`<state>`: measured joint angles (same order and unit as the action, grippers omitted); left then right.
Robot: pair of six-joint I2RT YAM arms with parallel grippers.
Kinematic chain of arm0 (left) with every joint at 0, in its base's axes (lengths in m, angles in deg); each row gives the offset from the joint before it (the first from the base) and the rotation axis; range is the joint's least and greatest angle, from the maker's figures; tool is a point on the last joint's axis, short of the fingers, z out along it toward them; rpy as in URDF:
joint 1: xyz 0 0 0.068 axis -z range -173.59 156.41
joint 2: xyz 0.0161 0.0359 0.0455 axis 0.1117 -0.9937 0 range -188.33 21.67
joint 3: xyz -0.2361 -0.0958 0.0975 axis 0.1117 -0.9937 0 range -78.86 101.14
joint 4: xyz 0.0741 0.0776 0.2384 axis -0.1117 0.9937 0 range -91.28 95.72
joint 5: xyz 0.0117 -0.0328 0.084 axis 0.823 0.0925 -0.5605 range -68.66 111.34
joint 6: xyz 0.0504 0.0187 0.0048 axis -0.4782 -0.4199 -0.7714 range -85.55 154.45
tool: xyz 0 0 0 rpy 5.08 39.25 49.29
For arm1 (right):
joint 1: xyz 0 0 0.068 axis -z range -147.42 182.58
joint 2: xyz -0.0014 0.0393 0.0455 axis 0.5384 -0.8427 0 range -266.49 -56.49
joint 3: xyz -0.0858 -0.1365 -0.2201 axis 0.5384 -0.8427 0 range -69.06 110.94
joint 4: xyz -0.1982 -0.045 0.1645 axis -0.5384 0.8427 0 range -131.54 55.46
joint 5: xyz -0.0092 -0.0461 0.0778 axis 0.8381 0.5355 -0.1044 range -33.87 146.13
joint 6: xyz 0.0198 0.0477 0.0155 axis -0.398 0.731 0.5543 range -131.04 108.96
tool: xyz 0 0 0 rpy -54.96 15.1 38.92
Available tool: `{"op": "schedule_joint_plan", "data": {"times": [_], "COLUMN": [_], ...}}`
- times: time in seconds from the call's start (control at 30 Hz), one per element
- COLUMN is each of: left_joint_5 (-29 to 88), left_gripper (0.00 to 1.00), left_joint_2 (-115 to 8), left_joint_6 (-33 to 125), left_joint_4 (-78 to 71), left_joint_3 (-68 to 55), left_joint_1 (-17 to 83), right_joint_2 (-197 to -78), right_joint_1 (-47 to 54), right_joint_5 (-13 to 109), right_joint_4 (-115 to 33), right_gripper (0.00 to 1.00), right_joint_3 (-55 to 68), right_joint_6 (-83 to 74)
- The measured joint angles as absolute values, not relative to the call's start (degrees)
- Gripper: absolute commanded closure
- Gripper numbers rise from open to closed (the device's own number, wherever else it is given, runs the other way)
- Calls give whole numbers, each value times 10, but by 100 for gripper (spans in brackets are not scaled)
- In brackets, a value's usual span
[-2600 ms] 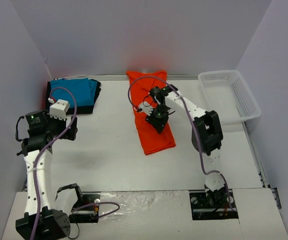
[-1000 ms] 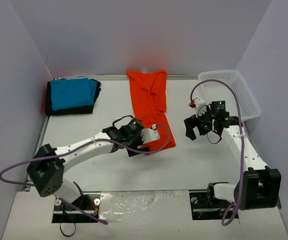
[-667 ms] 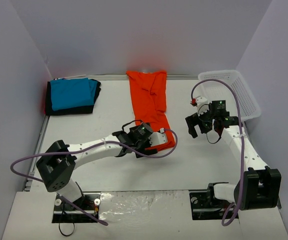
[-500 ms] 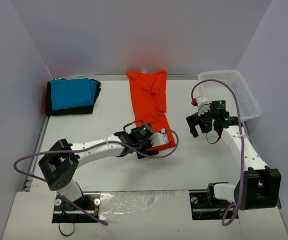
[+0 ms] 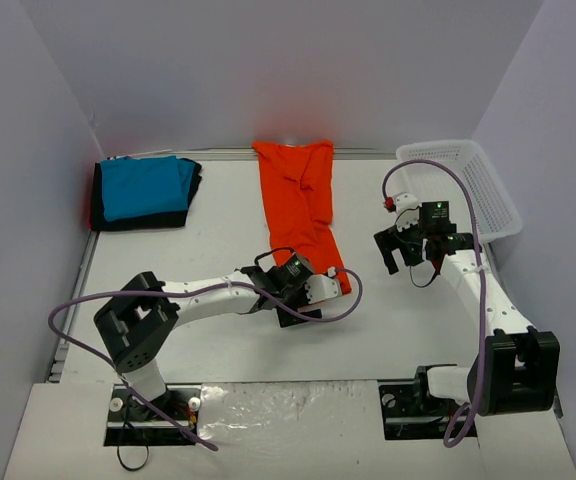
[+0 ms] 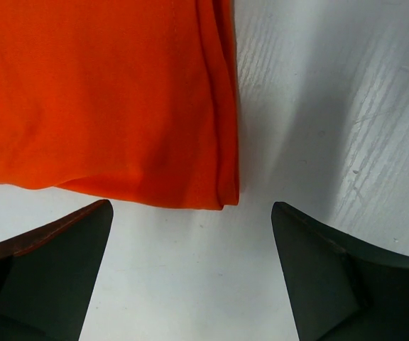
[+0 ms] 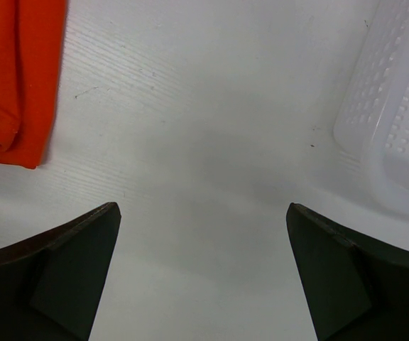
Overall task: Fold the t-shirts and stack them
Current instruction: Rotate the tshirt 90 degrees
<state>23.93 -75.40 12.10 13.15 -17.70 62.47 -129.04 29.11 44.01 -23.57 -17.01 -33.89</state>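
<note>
The orange-red t-shirt [image 5: 302, 205] lies as a long narrow strip from the back wall toward the table's middle. My left gripper [image 5: 301, 297] hovers open at its near end. In the left wrist view the shirt's near right corner [image 6: 222, 192] sits just beyond the gripper [image 6: 190, 213], with only bare table between the fingers. My right gripper [image 5: 396, 258] stands open over bare table right of the shirt, and its wrist view [image 7: 201, 213] shows the shirt's edge [image 7: 13, 78] at far left. A folded turquoise t-shirt [image 5: 143, 187] rests on a black one [image 5: 148, 220] at the back left.
A white mesh basket [image 5: 463, 190] stands at the back right against the wall, its corner [image 7: 396, 121] visible in the right wrist view. Grey walls close in the table on three sides. Purple cables loop from both arms.
The left arm has swung in from the left side to the near end of the orange shirt and edged right along it. The right arm withdrew from the shirt earlier and its gripper now stands open.
</note>
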Motion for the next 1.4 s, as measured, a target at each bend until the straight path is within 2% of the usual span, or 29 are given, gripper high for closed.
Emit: {"op": "schedule_joint_plan", "data": {"times": [0.17,0.23,0.3,0.33,0.6,0.63,0.73,0.77,0.9,0.97,1.2,1.4], "left_joint_5": [243,243,243,243,237,234,230,230,228,228,240,277], "left_gripper": [5,0,10,19,42,49,60,70,85,97,98,98], "left_joint_2": [-763,-764,-765,-766,-781,-783,-789,-791,-798,-798,-795,-767], "left_joint_6": [125,126,128,129,132,131,132,133,136,136,134,130], "left_joint_4": [125,120,116,114,106,105,105,106,107,108,113,133], "left_joint_3": [-177,-177,-177,-177,-178,-178,-178,-178,-178,-178,-178,-184], "left_joint_1": [627,627,627,627,627,627,627,627,626,625,615,583], "right_joint_2": [-1293,-1293,-1293,-1293,-1293,-1293,-1293,-1293,-1293,-1293,-1292,-1280], "right_joint_1": [291,291,290,290,288,288,288,288,287,287,287,287], "right_joint_5": [443,443,443,444,444,444,444,444,444,444,439,357], "right_joint_4": [-237,-238,-238,-238,-238,-238,-238,-238,-238,-238,-238,-224], "right_gripper": [0,0,0,0,0,0,0,0,0,0,0,0], "right_joint_3": [-171,-171,-171,-171,-171,-171,-171,-171,-171,-172,-173,-173], "right_joint_6": [-338,-338,-338,-338,-338,-338,-338,-338,-338,-338,-338,-360]}}
